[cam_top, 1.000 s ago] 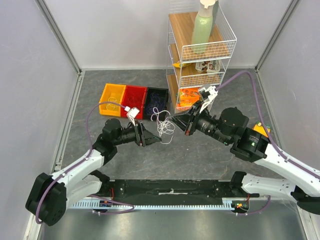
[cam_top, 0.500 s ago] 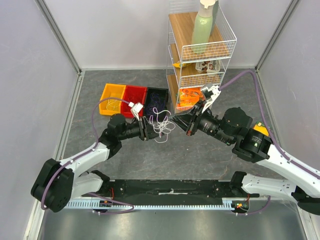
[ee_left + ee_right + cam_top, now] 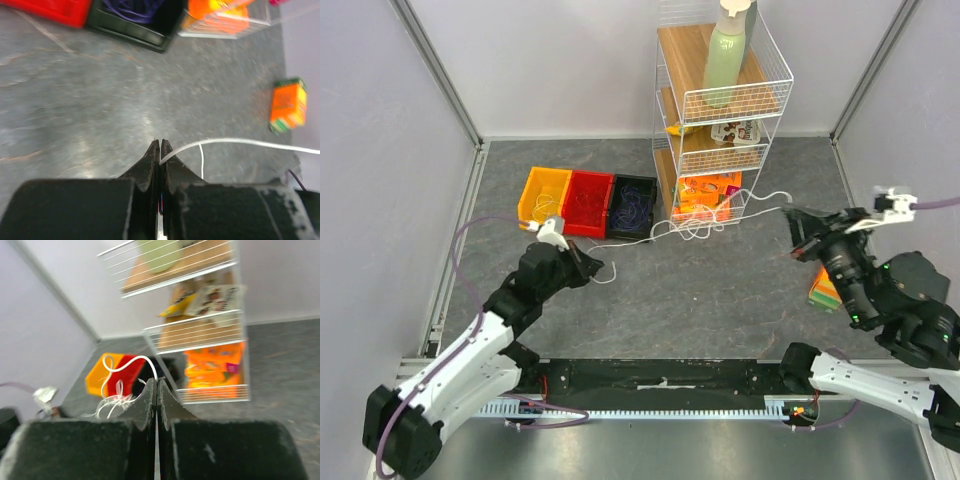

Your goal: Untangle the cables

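A white cable [image 3: 698,228] stretches through the air between my grippers in front of the wire rack, with a small knotted clump in its middle. My left gripper [image 3: 594,268] is shut on its left end; in the left wrist view the white cable [image 3: 240,141] leaves the shut left gripper [image 3: 160,146] and runs off to the right. My right gripper [image 3: 793,218] is shut on the other end, raised at the right. Seen from the right wrist, the white cable [image 3: 127,360] arcs from the right gripper [image 3: 156,382] down to the clump [image 3: 112,402]. Purple cables [image 3: 636,208] lie in the black bin.
Yellow bin [image 3: 544,195], red bin [image 3: 588,200] and black bin [image 3: 632,190] stand in a row at the back left. A tall wire rack [image 3: 720,110] holds a green bottle [image 3: 725,50] and snack packs. An orange box [image 3: 825,290] lies by the right arm.
The left gripper closed on the white cable and drew back left and nearer. The right arm swung far right and up, pulling the clump out into a long strand.
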Motion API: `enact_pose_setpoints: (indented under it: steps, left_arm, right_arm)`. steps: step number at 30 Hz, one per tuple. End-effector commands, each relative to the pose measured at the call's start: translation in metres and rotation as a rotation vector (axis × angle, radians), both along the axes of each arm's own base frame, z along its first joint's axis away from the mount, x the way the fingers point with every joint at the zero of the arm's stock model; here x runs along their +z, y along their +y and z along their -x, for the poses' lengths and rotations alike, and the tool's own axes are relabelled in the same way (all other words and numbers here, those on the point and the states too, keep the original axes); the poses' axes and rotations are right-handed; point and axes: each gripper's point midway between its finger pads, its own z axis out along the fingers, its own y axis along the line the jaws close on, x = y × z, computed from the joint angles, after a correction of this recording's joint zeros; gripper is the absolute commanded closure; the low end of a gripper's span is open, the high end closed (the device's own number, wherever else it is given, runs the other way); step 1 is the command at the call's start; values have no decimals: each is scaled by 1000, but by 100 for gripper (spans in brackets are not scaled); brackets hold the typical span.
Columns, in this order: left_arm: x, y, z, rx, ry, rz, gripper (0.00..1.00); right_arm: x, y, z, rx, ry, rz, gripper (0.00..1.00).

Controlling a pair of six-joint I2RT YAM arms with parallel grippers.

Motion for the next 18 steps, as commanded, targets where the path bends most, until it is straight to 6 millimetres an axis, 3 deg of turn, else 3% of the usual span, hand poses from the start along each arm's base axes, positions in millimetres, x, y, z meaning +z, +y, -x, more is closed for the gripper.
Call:
enact_pose_setpoints:
  steps: [1, 8, 13, 18]
  left_arm:
    - [-4, 72, -3, 317, -2, -201, 98]
    - [46, 125, -1, 573, -101, -244, 98]
    - [82, 148, -1, 646, -196, -296, 98]
    - [127, 202, 18, 861, -289, -404, 98]
  right_arm:
    - [-23, -77, -5, -335, 45, 125, 100]
    - [-32, -122, 8, -466, 57, 160, 100]
    - [-41, -127, 10, -473, 70, 174, 100]
    - [-41, -167, 23, -620, 100, 135, 100]
